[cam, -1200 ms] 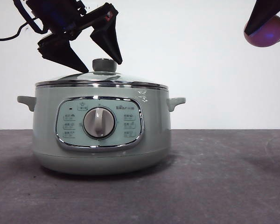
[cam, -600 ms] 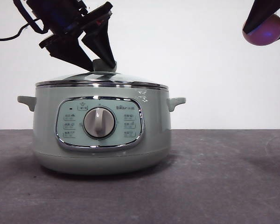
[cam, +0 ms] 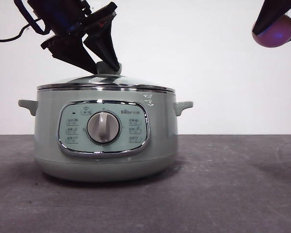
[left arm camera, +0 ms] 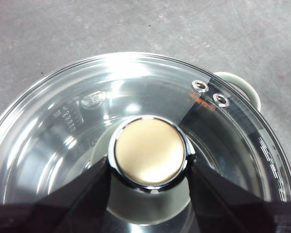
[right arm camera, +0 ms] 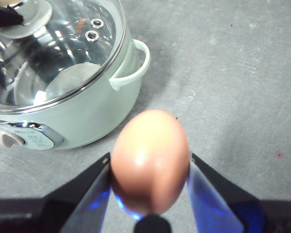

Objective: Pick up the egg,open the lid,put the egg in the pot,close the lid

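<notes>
From the front, your left gripper (cam: 103, 66) straddles the lid (cam: 105, 82) knob atop the pot (cam: 105, 141). Its wrist view shows jaws closed against that knob, ready to lift. Your right gripper (right arm camera: 149, 167) clamps the egg (right arm camera: 150, 160) beside the pot, waiting.

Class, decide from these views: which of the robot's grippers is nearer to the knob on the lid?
Left. The left gripper has its jaws on either side of the lid knob; the right gripper holds the egg up beside the pot.
</notes>
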Controlling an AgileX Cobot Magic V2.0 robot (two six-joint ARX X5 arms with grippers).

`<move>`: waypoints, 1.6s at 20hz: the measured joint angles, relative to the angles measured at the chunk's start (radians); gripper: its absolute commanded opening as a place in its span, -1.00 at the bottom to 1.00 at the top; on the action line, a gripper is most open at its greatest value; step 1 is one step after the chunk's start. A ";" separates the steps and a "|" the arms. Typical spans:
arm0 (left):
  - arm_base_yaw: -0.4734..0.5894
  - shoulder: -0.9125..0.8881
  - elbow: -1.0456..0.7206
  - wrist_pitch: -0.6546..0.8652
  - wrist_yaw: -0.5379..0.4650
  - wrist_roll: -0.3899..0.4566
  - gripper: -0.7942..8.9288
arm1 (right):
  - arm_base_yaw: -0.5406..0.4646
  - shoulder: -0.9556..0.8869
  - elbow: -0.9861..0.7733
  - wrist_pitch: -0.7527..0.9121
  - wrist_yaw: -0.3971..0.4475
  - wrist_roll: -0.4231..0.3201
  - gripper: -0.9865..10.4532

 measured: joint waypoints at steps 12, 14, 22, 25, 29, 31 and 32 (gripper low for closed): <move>0.000 -0.304 -0.005 -0.122 -0.039 -0.001 -0.85 | 0.006 0.058 0.004 0.133 -0.096 0.000 -0.86; 0.000 -0.401 -0.005 -0.175 -0.070 0.000 -0.85 | 0.031 0.135 0.035 0.151 -0.102 0.000 -0.86; 0.001 -0.692 -0.005 -0.417 -0.140 -0.001 -0.85 | 0.143 0.606 0.430 0.184 -0.105 -0.058 -0.86; 0.001 -0.760 -0.005 -0.463 -0.164 -0.009 -0.85 | 0.177 0.787 0.548 0.197 -0.105 -0.088 -0.86; 0.001 -0.805 -0.005 -0.520 -0.165 -0.024 -0.85 | 0.225 0.970 0.626 0.246 -0.105 -0.133 -0.86; 0.001 -0.813 -0.005 -0.546 -0.164 -0.032 -0.85 | 0.241 1.026 0.632 0.276 -0.101 -0.157 -0.86; 0.001 -0.815 -0.005 -0.557 -0.164 -0.035 -0.85 | 0.245 1.050 0.632 0.287 -0.100 -0.167 -0.86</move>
